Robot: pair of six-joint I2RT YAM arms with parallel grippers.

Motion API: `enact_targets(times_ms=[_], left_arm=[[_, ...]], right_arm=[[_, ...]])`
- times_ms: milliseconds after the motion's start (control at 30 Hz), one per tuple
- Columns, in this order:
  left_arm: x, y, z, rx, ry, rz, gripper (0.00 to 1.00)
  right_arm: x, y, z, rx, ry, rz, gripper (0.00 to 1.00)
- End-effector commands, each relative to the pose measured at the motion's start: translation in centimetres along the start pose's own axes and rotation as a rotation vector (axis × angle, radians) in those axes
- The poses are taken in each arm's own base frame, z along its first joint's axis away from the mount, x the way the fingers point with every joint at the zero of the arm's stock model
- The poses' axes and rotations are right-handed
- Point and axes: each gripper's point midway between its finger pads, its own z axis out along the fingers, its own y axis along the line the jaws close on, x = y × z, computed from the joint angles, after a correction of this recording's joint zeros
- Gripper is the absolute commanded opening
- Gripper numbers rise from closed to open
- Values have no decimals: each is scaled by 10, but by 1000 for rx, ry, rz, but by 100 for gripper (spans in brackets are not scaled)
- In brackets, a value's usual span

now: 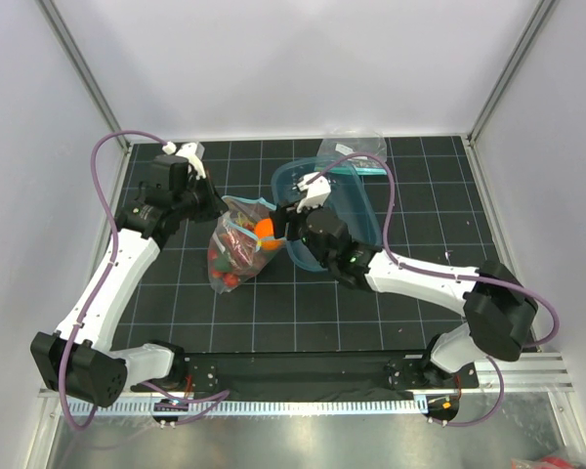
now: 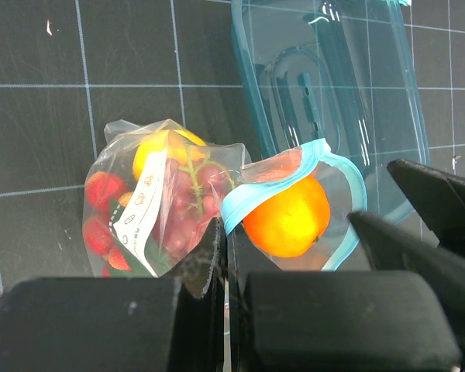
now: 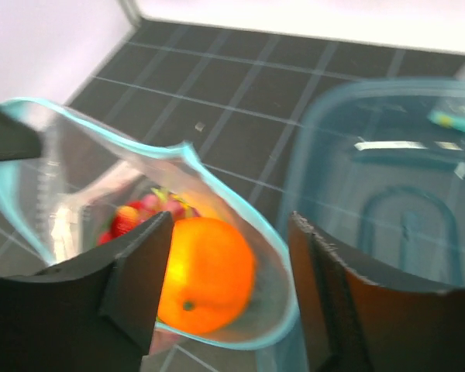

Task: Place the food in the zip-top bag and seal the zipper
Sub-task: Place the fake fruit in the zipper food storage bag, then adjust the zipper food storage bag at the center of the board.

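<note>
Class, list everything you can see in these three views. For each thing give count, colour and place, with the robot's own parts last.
zip-top bag: one, clear, held up off the mat beside the tub
zipper: one, teal, along the bag's open mouth
orange: one, orange, in the bag's mouth
strawberries: several, red, deep in the bag
lemon: one, yellow, in the bag
grape bunch: one, purple, in the bag
tub: one, teal translucent, right of the bag
smaller bag: one, clear, behind the tub
mat: one, black, gridded
left gripper: one, black, shut on the bag's edge
right gripper: one, black, open, just right of the orange
</note>
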Motion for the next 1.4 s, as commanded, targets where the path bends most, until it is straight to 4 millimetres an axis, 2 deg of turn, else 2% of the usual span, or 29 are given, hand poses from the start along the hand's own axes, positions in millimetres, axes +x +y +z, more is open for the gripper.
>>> enact_targets(times_ms=[0,133,233,333,367,400,433,667,767,800,867,900,933,1000,1067,1200,1300,1333,1367], left_arm=[[-17,-7,-5,26,-57,6,0],[-18,-7,-5,27,-58,4,0],[-17,-7,-4,26,-55,3,0],[-16,-7,-3,26,-52,4,0],[-16,-6,-3,24,-52,4,0],[-16,-5,-3,20,-53,3,0],[-16,-5,-3,20,-53,4,0],[-17,-5,-3,17,-56,4,0],[-16,-5,-2,19,-52,4,0],[-16,-6,-2,21,-52,5,0],[-16,-6,-2,20,-51,5,0],[-17,-6,-3,20,-54,4,0],[-17,-6,-3,22,-55,5,0],[-17,-6,-4,21,-56,3,0],[-16,-10,-5,41,-50,0,0],[-16,-39,-20,168,-15,-88,0],[-15,-55,-39,232,-7,-165,0],[-11,-59,-44,247,8,-186,0],[-8,-64,-51,268,13,-205,0]], right_arm=[[-19,-23,-12,132,7,46,65],[-15,-28,-20,150,47,87,64],[-13,-33,-18,171,77,82,59],[4,-34,-7,174,146,104,56],[3,-36,-3,179,164,129,55],[15,-33,2,162,203,132,53],[18,-32,4,159,214,135,51],[37,-41,-1,205,284,117,45],[39,-43,-5,205,283,118,35],[39,-44,-6,205,283,120,26],[39,-43,-8,201,282,121,19],[38,-43,-8,199,282,119,7],[34,-42,-8,192,274,119,1],[27,-36,-7,166,261,126,1],[6,-28,-9,120,218,134,1],[-37,-10,-19,38,169,151,1],[-65,13,-31,-62,159,164,1],[-79,29,-36,-111,153,167,1],[-78,40,-35,-144,176,152,1]])
